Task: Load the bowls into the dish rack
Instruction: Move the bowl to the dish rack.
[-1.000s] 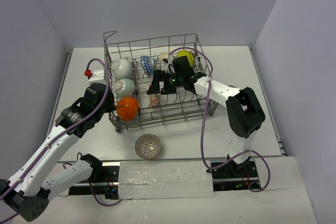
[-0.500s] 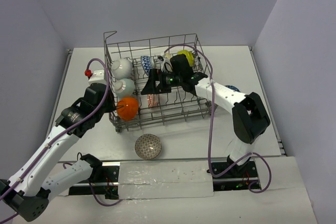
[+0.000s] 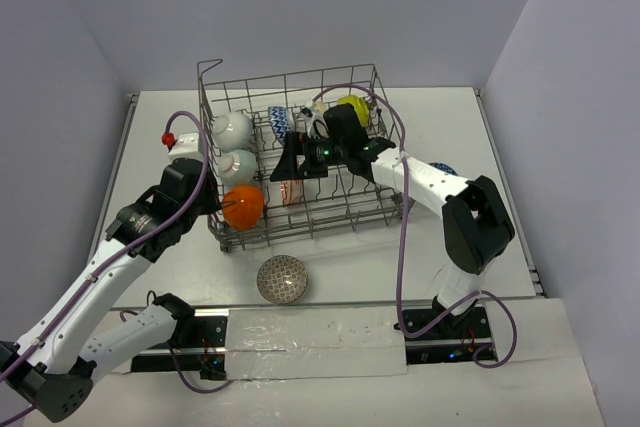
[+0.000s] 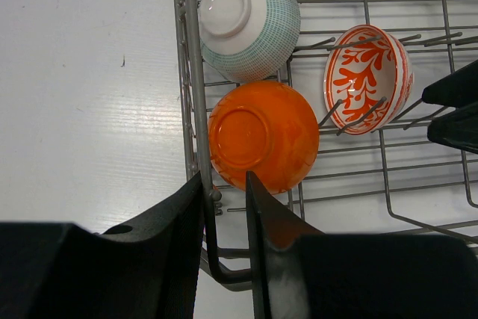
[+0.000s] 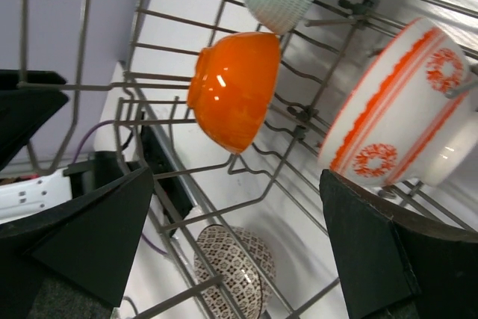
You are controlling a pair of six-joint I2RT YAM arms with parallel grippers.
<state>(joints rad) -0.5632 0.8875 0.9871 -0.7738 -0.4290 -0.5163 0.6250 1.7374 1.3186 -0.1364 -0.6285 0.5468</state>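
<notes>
The dish rack (image 3: 300,231) stands mid-table, and my left gripper (image 3: 208,205) (image 4: 224,181) is part open around its left wall wire (image 4: 196,102). Just inside that wall an orange bowl (image 3: 243,205) (image 4: 263,136) lies on its side. Behind it are two white bowls (image 3: 238,164) (image 3: 232,128). A blue-white bowl (image 3: 279,124) and a lime bowl (image 3: 352,107) stand at the back. My right gripper (image 3: 297,171) (image 5: 239,259) hangs open inside the rack, beside the red-white bowl (image 3: 291,190) (image 5: 403,102). A grey patterned bowl (image 3: 282,279) (image 5: 235,270) sits on the table in front.
A dark-blue bowl (image 3: 444,169) peeks out behind my right forearm, right of the rack. Upright tines (image 5: 246,162) surround the right gripper. Purple cables (image 3: 395,247) loop from both arms. Walls close in the table at the back and both sides.
Early in the second my right arm stretched out, carrying its open gripper slightly left inside the rack; it is still moving. The left arm has not moved.
</notes>
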